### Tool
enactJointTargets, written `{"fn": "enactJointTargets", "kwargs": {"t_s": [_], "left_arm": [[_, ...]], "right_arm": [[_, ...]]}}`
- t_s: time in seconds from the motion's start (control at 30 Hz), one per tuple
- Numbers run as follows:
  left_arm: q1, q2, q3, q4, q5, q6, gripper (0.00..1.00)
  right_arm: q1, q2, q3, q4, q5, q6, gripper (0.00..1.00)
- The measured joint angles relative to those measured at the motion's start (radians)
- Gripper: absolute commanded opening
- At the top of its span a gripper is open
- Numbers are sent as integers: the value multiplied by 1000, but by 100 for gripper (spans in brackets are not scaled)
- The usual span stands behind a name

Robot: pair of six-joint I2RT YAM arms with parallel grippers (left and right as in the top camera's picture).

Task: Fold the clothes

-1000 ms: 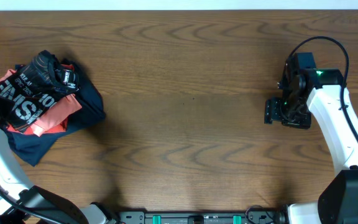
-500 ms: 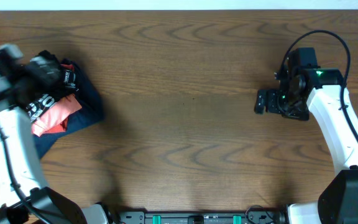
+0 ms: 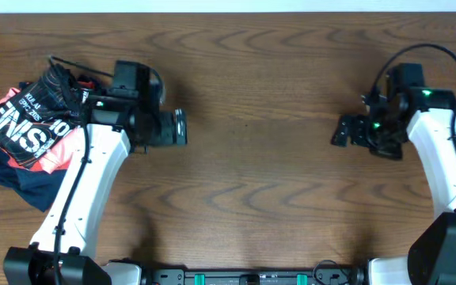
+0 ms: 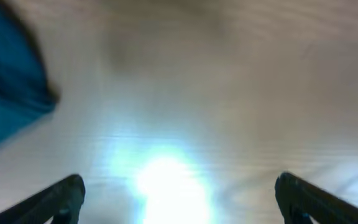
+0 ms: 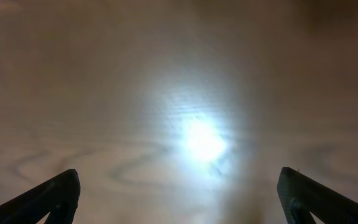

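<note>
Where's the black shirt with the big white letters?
In the overhead view, the black jersey lies at the table's far left, atop the pink garment and navy garment.

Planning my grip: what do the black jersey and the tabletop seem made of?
Black jersey: thin, probably synthetic knit, matte; it crumples in soft folds, printed white lettering. Tabletop: wood or wood-look laminate, semi-gloss; grain lines show and wrist views catch glare.

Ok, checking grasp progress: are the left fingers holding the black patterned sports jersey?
No, the left fingers are spread over bare wooden table, the black patterned sports jersey lying apart from them.
</note>
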Motion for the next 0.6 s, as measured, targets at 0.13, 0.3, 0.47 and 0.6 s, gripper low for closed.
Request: {"fn": "enactJointTargets", "kwargs": {"t_s": [0.13,0.3,0.47,0.6], "left_arm": [[6,-3,0,-151,-53,-20,98],[11,-87,-9,-167,-87,-28,98],[11,-356,-109,-54,-101,-28,98],[10,-639,-275,61,-105,-32,98]], "right_arm": [[-58,-12,0,-58,-3,-45,99],[-81,-147,0,-57,0,-78,99],[-81,-427,-43,47,18,-97,99],[-81,-648,-141,140,39,-111,99]]}}
